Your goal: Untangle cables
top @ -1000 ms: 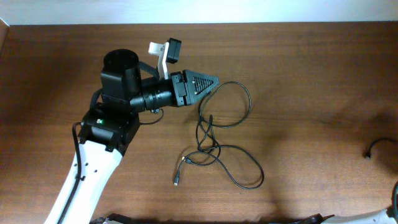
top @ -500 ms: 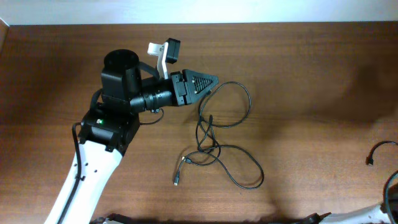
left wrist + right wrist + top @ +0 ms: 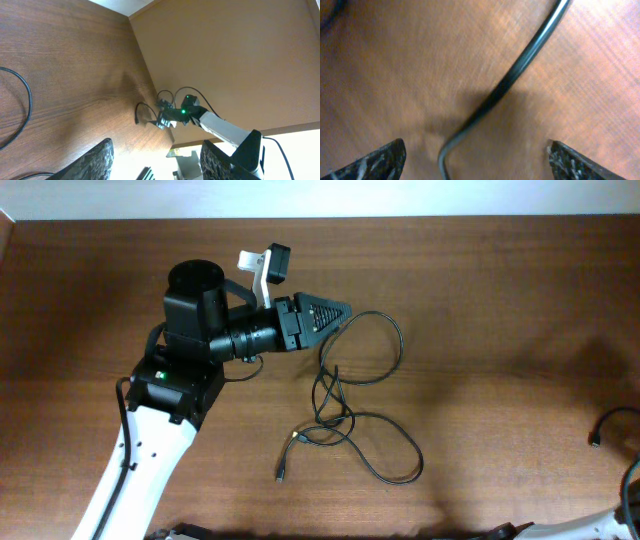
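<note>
Overhead view: most of the cables [image 3: 345, 420] lie in one knot of crossed loops in the middle of the table [image 3: 500, 290], with one plug [image 3: 282, 474] pointing to the near side. The far end of the top loop reaches the left gripper [image 3: 340, 311]. The left wrist view shows its jaws wide with nothing between them. One lone cable [image 3: 603, 426] lies well apart at the right edge, beside the right arm [image 3: 634, 480]. Right wrist view: the right gripper [image 3: 477, 160] is low over a cord, likely that one. Its jaws are wide and the cord passes between the fingertips [image 3: 375, 160], unclamped. Judgement: early-to-middle stage. One cord is separated; the central loops cross at several points and are not yet pulled apart.
</note>
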Robot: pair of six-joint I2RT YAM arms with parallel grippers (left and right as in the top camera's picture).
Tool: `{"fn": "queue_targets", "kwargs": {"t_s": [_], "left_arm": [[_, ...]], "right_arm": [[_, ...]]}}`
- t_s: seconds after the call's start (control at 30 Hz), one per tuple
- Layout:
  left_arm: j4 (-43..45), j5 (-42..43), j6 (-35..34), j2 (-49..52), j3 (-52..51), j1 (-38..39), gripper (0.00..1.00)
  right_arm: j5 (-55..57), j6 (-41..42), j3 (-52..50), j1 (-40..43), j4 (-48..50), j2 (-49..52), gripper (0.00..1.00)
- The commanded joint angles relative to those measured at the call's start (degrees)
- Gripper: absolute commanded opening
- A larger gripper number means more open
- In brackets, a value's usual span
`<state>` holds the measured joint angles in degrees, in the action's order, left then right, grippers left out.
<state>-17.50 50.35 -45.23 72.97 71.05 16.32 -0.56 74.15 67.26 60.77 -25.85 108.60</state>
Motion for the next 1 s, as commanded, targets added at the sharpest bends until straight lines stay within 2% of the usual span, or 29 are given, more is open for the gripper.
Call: {"fn": "queue_targets", "kwargs": {"t_s": [0.0,0.03,0.1,0.13,0.17,0.2,0.23,0.3,0.43,0.5,0.53,0.57,0.6,0.63,0.67,0.7,0.83,0.87,0.9,0.93,0.97], "left_arm": [[-0.2,-0.2,-0.1,-0.7,0.4,-0.2,0.57],[-0.2,-0.2,-0.1,-0.7,0.4,-0.2,0.57],[-0.2,-0.2,-0.1,-0.7,0.4,-0.2,0.57],[-0.2,-0.2,-0.1,-0.7,0.4,-0.2,0.57],[-0.2,-0.2,-0.1,-0.7,0.4,-0.2,0.56],[-0.2,-0.2,-0.1,-0.7,0.4,-0.2,0.56],[-0.2,-0.2,-0.1,-0.7,0.4,-0.2,0.56],[-0.2,-0.3,-0.1,-0.7,0.4,-0.2,0.56],[-0.2,-0.5,-0.1,-0.7,0.4,-0.2,0.57],[-0.2,-0.4,-0.1,-0.7,0.4,-0.2,0.56],[-0.2,-0.4,-0.5,-0.7,0.4,-0.2,0.56],[-0.2,-0.6,-1.5,-0.7,0.4,-0.2,0.56],[-0.2,-0.7,-1.9,-0.7,0.4,-0.2,0.56],[-0.2,-0.7,-1.8,-0.7,0.4,-0.2,0.56],[-0.2,-0.7,-1.8,-0.7,0.4,-0.2,0.56],[-0.2,-0.7,-1.8,-0.7,0.4,-0.2,0.56],[-2.6,-0.7,-1.8,-0.7,0.4,0.3,0.56],[-2.8,-0.6,-1.8,-0.7,0.4,0.3,0.56],[-2.8,-0.7,-1.8,-0.7,0.4,0.3,0.56],[-2.8,-0.7,-1.8,-0.7,0.4,0.3,0.55],[-2.9,-0.6,-1.8,-0.7,0.4,0.3,0.56]], "right_arm": [[4.3,0.3,0.2,4.6,1.8,-0.5,0.69],[4.2,-0.4,0.2,5.8,3.7,-0.5,0.51],[4.2,-5.6,0.2,6.5,7.3,-0.5,0.38],[4.2,-6.8,0.2,6.4,8.4,-0.4,0.12],[4.2,-6.8,0.2,6.3,8.4,-0.4,0.22],[4.2,-6.9,0.2,6.3,8.3,-0.4,0.46],[4.2,-6.9,0.2,6.3,8.3,-0.4,0.53],[4.3,-6.9,0.2,6.3,7.8,-0.4,0.59],[4.3,-6.9,0.2,6.3,7.8,1.0,0.58],[4.4,-6.8,0.2,6.3,9.0,4.4,0.56],[4.2,-6.8,0.2,6.3,9.4,6.5,0.5],[4.0,-6.8,0.2,6.3,9.8,7.8,0.12],[3.2,-6.9,0.2,6.3,11.0,8.3,0.04],[-4.3,-13.5,0.3,6.3,18.8,8.2,0.04],[-8.2,-14.2,0.7,6.3,21.4,8.2,0.04],[-12.3,-14.1,1.7,6.1,23.9,8.2,0.04],[-14.6,-13.9,7.3,6.1,24.9,8.1,0.04],[-17.2,-13.9,8.9,6.1,27.3,8.1,0.04],[-23.4,-13.0,10.5,6.1,34.1,8.1,0.04],[-29.5,-10.9,11.0,5.9,42.9,8.1,0.89],[-35.4,-10.7,11.0,5.9,52.7,8.1,0.99]]}}
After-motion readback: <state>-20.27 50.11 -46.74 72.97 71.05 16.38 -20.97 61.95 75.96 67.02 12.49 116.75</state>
